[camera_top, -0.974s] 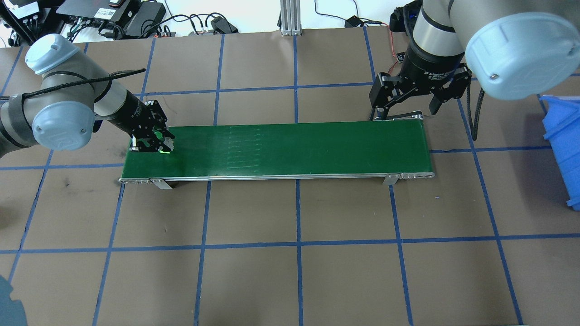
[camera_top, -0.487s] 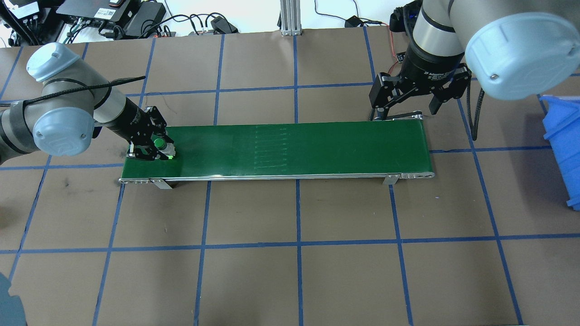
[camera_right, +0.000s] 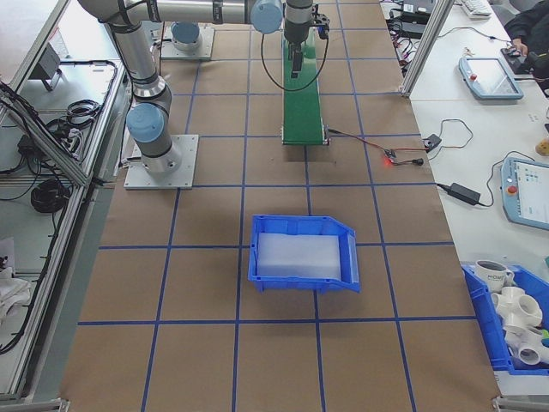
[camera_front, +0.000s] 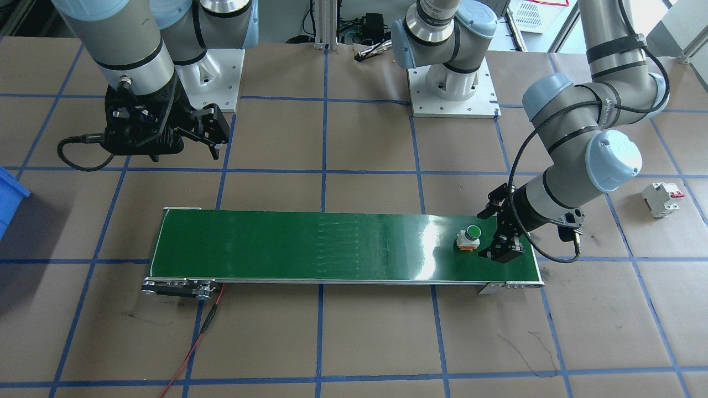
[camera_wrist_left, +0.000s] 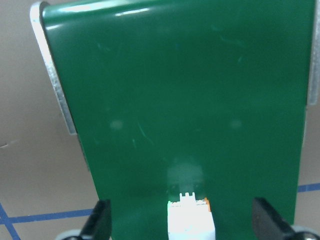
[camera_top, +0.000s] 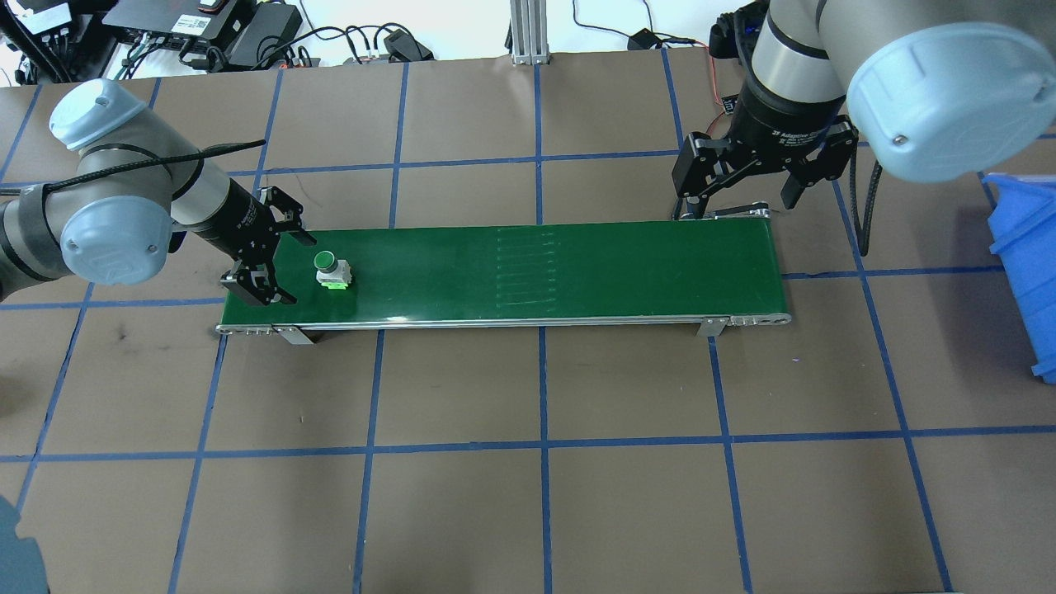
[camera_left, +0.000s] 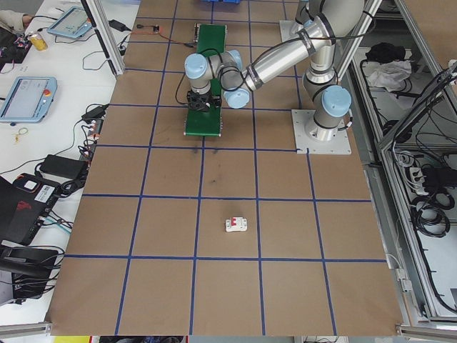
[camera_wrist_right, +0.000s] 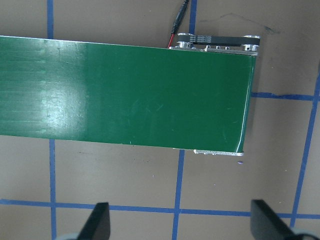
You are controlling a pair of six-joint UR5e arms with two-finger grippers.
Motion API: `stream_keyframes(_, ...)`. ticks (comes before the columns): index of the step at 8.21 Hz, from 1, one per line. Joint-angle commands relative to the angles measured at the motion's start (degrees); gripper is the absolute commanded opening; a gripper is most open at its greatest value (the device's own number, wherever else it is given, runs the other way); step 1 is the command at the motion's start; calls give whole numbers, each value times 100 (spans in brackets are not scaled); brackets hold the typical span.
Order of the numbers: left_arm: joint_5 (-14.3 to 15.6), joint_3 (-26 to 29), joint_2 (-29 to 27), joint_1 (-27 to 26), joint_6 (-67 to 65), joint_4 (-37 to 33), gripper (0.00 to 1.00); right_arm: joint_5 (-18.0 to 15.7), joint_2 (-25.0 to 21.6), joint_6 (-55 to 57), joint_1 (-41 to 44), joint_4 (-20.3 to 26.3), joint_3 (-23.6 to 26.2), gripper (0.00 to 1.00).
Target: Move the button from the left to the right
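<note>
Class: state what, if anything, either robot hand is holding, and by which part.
Nothing is held. The left hand is open beside the button, which stands free on the green belt; the right hand is open too.

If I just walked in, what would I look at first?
Probably the long green belt lying across the middle of the brown table. A little button with a green cap sits on it near one end, just clear of the left pincer, which is open. At the belt's other end the right pincer hangs open too, with a blue bin off to that side.
</note>
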Motion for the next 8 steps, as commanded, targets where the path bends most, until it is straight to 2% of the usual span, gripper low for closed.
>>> stream_keyframes(1,30,14,-9,0,208,-18,100,17,9,0,-9,-9,7,100)
stream_keyframes(2,265,49,8,17,889,-9,100,87,61,0,-9,-157,7,100)
stream_keyframes(4,1772,93,227,70,2883,9,100,88,376,0,-9,-446,7,100)
stream_keyframes(6,1797,242,569,-26,3880,-97,100,53,771,0,-9,-903,16,100)
stream_keyframes(7,1614,330,736,-113,3962,-471,100,9,1130,0,-9,-1384,77,100)
stream_keyframes(8,1595,653,860,-375,4085,-927,100,-18,1308,0,-9,-1589,164,100)
